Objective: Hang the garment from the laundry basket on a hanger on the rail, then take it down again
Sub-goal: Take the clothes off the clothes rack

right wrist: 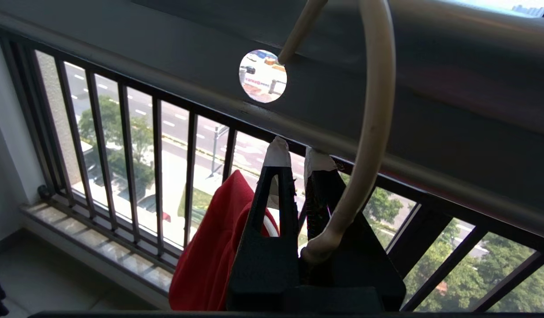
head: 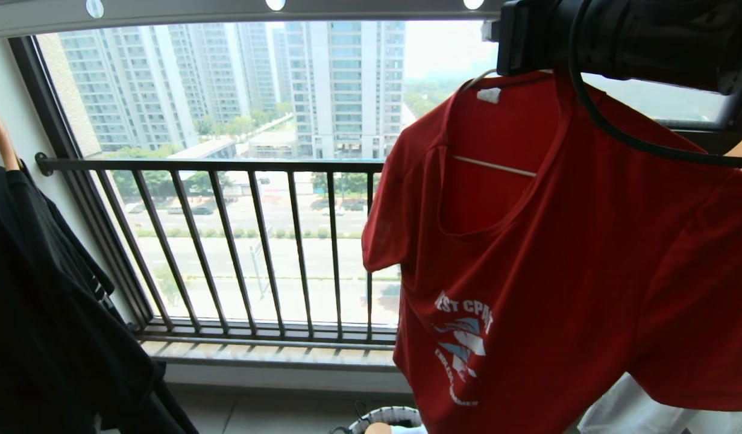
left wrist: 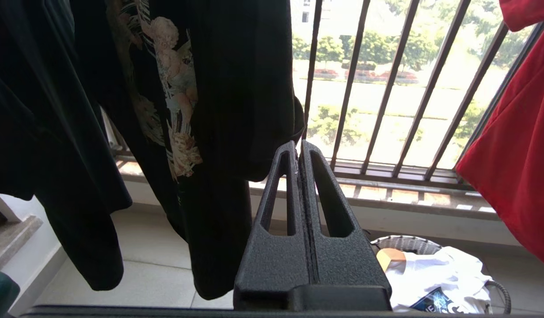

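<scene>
Right gripper (right wrist: 298, 154) is clamped on the neck of the thin off-white wire hanger (right wrist: 373, 115), raised close under the pale grey overhead rail with round holes (right wrist: 431, 79); the hook's tip lies at one hole. Red short-sleeved T-shirt with white chest print (head: 563, 253) hangs on that hanger, well above the floor. My left gripper (left wrist: 299, 150) is shut and empty, low, near dark hanging garments (left wrist: 210, 88). Below sits the small round laundry basket with patterned rim (left wrist: 404, 243), holding a white shirt (left wrist: 435, 278). Beyond stands the black barred railing (head: 226, 241).
</scene>
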